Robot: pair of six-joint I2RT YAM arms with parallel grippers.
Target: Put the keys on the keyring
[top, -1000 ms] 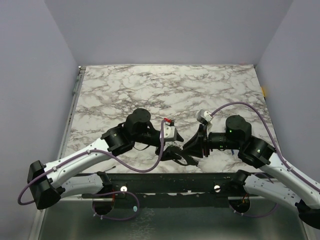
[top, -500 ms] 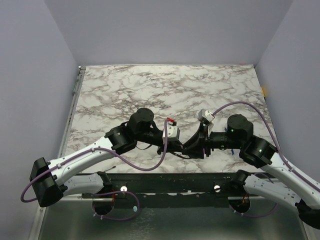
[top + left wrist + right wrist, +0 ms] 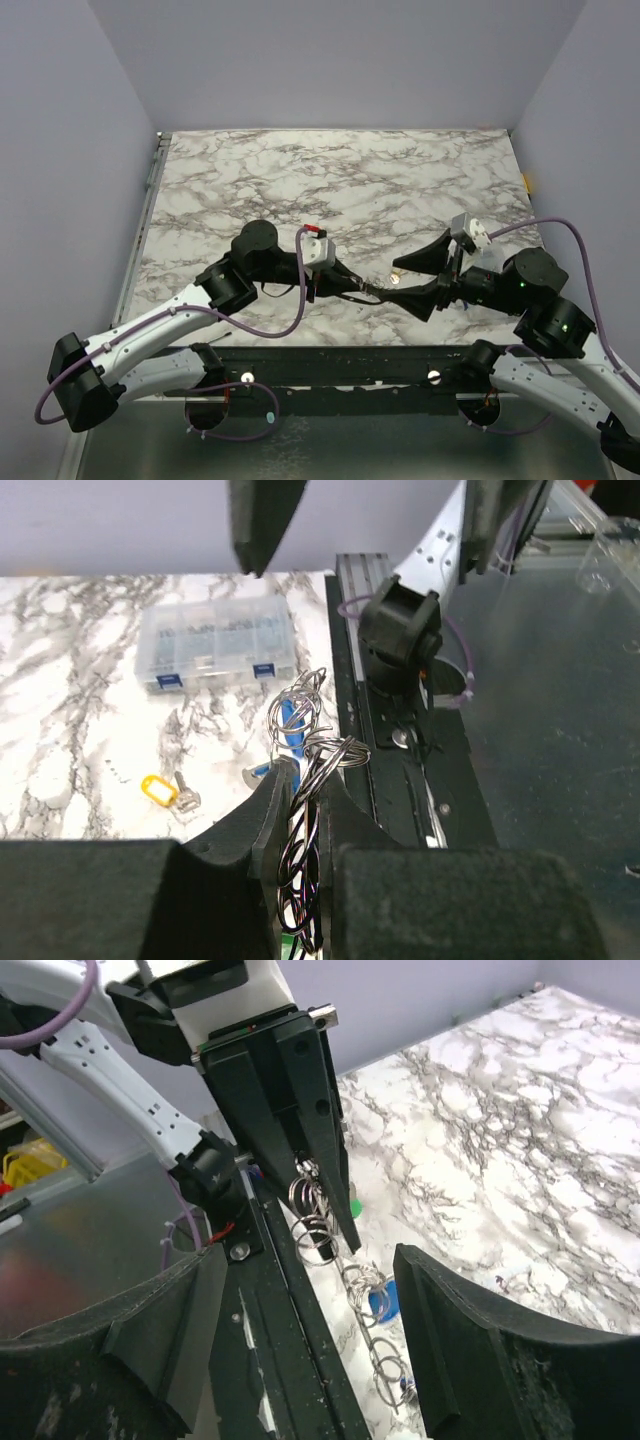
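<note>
Left pincer: clamped on keyring, above the middle of the table's near edge. Right pincer: wide, empty, just beside. Yellow key, blue key: on table.

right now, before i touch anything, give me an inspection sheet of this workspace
surface: marble-patterned table, no spills seen
job's things: keyring, a string of silvery rings, held by the left gripper; blue key loose on the table; yellow key loose on the table; green key only a sliver behind a finger
clutter: clear compartment box on the table
grippers: left gripper shut on the keyring; right gripper open, facing it
cables: purple cables loop along both arms
surroundings: plain pale walls on three sides
</note>
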